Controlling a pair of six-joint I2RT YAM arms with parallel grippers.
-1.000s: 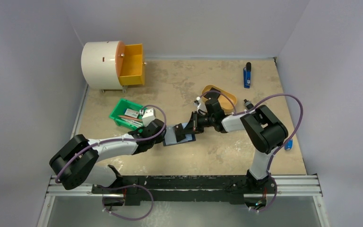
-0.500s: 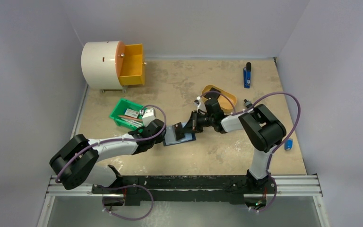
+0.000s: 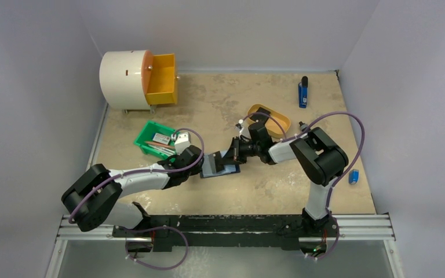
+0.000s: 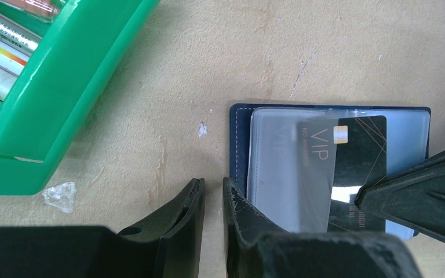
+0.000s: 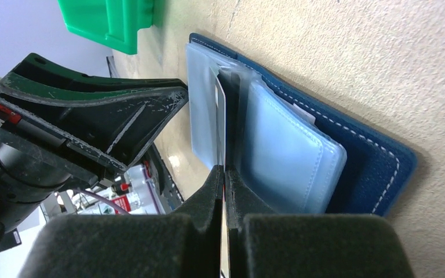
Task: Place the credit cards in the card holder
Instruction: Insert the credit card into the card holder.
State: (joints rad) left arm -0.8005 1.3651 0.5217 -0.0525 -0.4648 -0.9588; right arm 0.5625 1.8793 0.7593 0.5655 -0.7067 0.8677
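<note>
On the table (image 3: 301, 174), between the two arms, the holder (image 5: 376, 168) lies open and flat with its clear sleeves fanned upward.

The black card (image 4: 359, 150) is partly in one sleeve (image 4: 278, 168). Its leading end shows dimly through the plastic, and the rest, chip included, sticks out toward the right arm. Its short side runs along the holder's length, from the right arm toward the left, so I'd judge the push has to follow that line, into the sleeve and toward the left arm.

The right gripper (image 5: 224, 191) is closed tight on the card's trailing end, the thin edge pinched between its pads, so it is the arm placed to drive the card in.

The left gripper (image 4: 213, 194) sits at the holder's opposite end, jaws narrowly apart with bare table showing in the gap. One finger (image 4: 243, 223) lies over the holder's corner, seemingly bracing it. I can't tell whether it actually presses down.

If the card tilts off the sleeve's line, it will likely jam or drag the holder.
</note>
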